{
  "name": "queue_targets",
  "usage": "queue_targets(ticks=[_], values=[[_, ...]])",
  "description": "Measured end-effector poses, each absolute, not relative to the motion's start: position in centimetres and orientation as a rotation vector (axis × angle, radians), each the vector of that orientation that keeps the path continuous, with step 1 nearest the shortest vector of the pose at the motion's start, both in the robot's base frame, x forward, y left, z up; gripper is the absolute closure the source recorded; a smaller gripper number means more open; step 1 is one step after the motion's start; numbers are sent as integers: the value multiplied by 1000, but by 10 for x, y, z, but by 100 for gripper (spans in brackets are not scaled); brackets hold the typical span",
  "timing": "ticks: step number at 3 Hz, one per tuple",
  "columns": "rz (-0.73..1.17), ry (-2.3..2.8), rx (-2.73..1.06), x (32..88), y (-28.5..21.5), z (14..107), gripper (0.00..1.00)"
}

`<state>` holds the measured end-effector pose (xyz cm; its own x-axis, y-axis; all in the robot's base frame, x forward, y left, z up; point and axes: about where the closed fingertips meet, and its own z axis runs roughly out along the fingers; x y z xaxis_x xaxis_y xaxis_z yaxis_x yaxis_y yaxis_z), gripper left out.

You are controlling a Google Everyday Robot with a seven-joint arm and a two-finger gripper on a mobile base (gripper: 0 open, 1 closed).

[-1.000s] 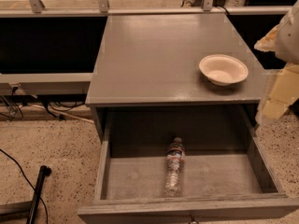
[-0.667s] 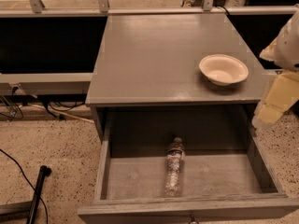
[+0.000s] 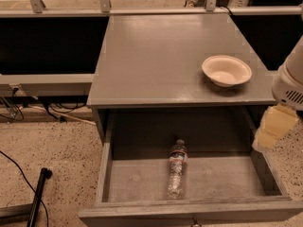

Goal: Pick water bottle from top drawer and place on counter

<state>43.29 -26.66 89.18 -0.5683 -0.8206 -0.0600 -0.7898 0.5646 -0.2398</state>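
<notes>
Speckled stone floor (image 3: 52, 145), dark cables (image 3: 14, 109) at left. Counter (image 3: 165, 56): flat grey cabinet top, bearing a white bowl (image 3: 226, 70) near its right edge. Top drawer (image 3: 222, 179): pulled open below. Water bottle (image 3: 176, 171): lying on its side mid-drawer, cap toward the back. Gripper (image 3: 272, 129): far right, over the drawer's right side, apart from the bottle; whether apart or together cannot be told
</notes>
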Motion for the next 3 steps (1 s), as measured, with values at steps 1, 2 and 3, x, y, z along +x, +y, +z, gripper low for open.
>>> queue_targets(ticks=[1, 2, 3], values=[[-279, 2630, -1365, 433, -267, 892, 0], [-238, 2675, -1237, 438, -264, 879, 0], [-227, 2757, -1107, 458, -246, 834, 0]])
